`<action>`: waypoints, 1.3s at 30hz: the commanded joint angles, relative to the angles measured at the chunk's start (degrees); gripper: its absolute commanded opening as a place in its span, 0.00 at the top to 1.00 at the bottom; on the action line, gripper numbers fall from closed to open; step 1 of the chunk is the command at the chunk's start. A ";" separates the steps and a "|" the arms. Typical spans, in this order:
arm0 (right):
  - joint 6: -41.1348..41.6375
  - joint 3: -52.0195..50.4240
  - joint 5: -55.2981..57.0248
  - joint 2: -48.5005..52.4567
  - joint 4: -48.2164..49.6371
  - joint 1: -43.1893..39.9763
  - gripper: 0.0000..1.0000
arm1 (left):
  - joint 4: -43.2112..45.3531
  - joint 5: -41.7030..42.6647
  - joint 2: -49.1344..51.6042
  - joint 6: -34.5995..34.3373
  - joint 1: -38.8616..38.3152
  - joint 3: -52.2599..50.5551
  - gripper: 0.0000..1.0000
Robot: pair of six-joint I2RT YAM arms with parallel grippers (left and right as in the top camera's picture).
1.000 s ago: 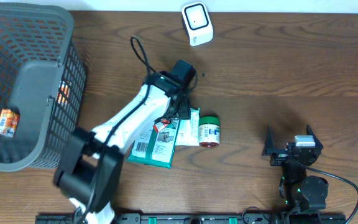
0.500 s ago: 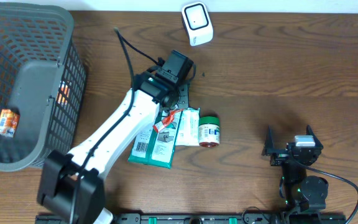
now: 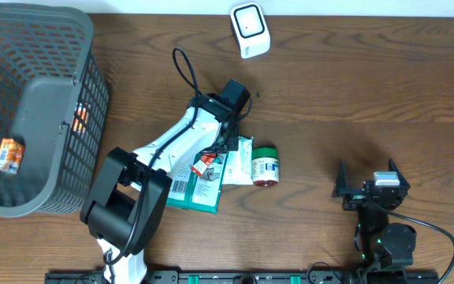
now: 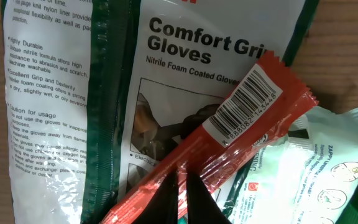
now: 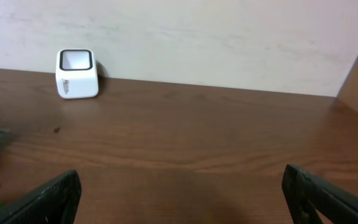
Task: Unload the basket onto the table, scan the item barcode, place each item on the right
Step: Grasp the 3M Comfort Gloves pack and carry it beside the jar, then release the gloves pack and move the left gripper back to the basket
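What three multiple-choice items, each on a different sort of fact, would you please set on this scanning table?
1. Where does the white barcode scanner stand on the table? A. near edge B. far edge C. right edge
2. What colour is the barcoded stick packet pinched by the left end effector? A. red B. blue C. yellow
3. How is the right end effector? A. shut, empty B. shut on a pen C. open, empty
Answers: 1 B, it sits at the top of the overhead view. 2 A, the left wrist view shows a red wrapper. 3 C, its jaws stand wide apart, holding nothing.
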 commanded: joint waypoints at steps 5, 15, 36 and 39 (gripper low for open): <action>0.85 -0.07 0.55 -0.31 -0.17 -0.20 0.01 | -0.68 -0.52 -4.96 4.63 0.31 1.68 0.85; 0.85 -0.07 0.55 -0.31 -0.17 -0.20 0.01 | -6.03 -6.10 -19.50 8.90 10.97 20.20 0.46; 0.85 -0.07 0.55 -0.31 -0.20 -0.20 0.01 | -17.99 -6.03 -22.64 7.80 54.38 20.41 0.27; 0.85 -0.07 0.55 -0.31 -0.17 -0.20 0.01 | -19.34 -6.05 -19.37 7.85 54.86 19.54 0.19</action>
